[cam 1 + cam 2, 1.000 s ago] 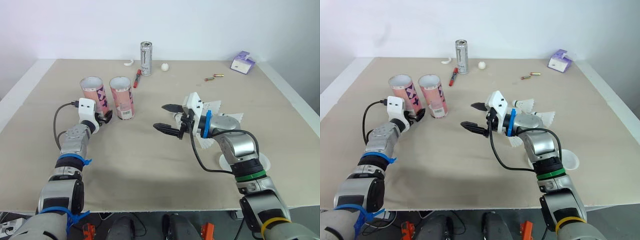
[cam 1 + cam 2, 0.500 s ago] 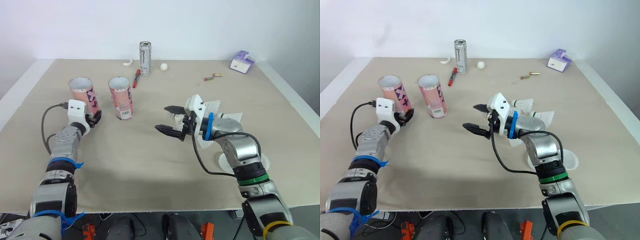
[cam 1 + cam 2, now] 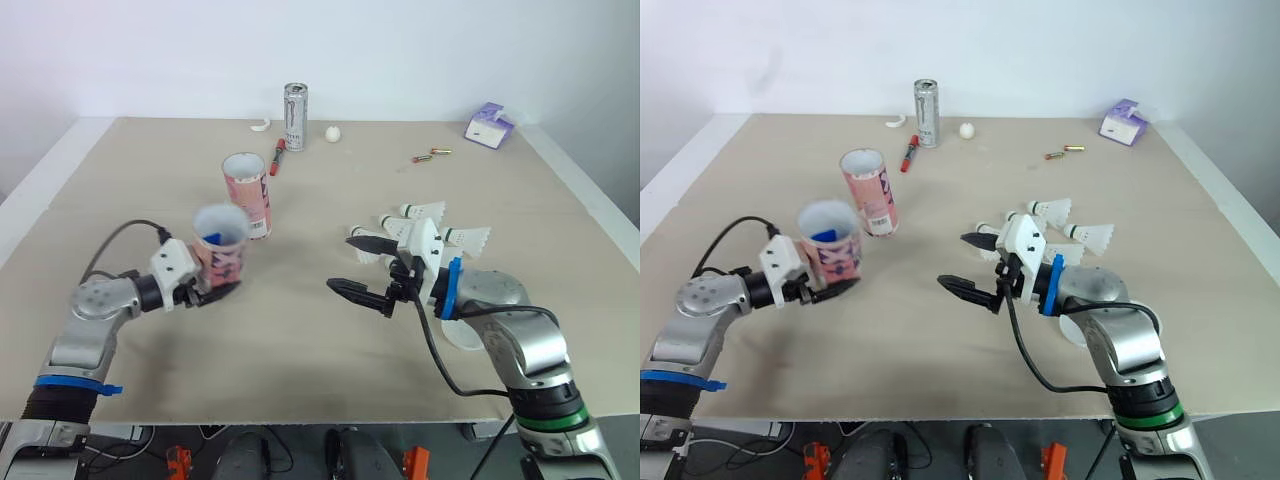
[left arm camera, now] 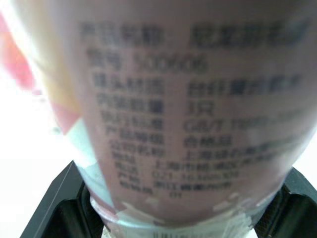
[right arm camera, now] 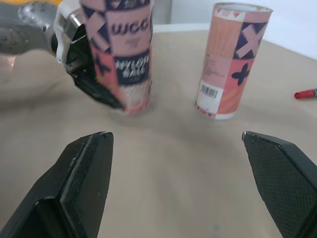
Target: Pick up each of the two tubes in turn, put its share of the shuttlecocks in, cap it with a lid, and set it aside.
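Our left gripper [image 3: 212,283] has its jaws pinching the lower part of one tube [image 3: 222,250], near the left front part of the table [image 3: 300,340]. This tube is tilted, with its open mouth turned up and toward the head camera. In the left wrist view its printed label is just in front of the lens. We cannot tell if its base touches the table.

The second tube [image 3: 247,195] stands upright behind the held one, a little toward the middle and apart from it. Our right gripper [image 3: 342,261] hovers right of both tubes with the jaws spread wide and nothing between them. The right wrist view looks at both tubes across bare table.

The shuttlecocks [image 3: 440,215] lie in a loose group just behind the right gripper, partly hidden by the arm. A white lid [image 3: 462,333] shows under the right forearm, and most of it is covered.

Along the far edge stand a silver can [image 3: 295,103], and near it lie a red marker [image 3: 277,157], a small white ball [image 3: 333,132] and a white curved piece [image 3: 259,125]. More to the right are two batteries [image 3: 430,155] and a purple box [image 3: 489,125]. All these are well apart from the grippers.

Between the two grippers the table is bare, and so is the front strip near the edge. The held tube is nearer the left edge than the second tube.
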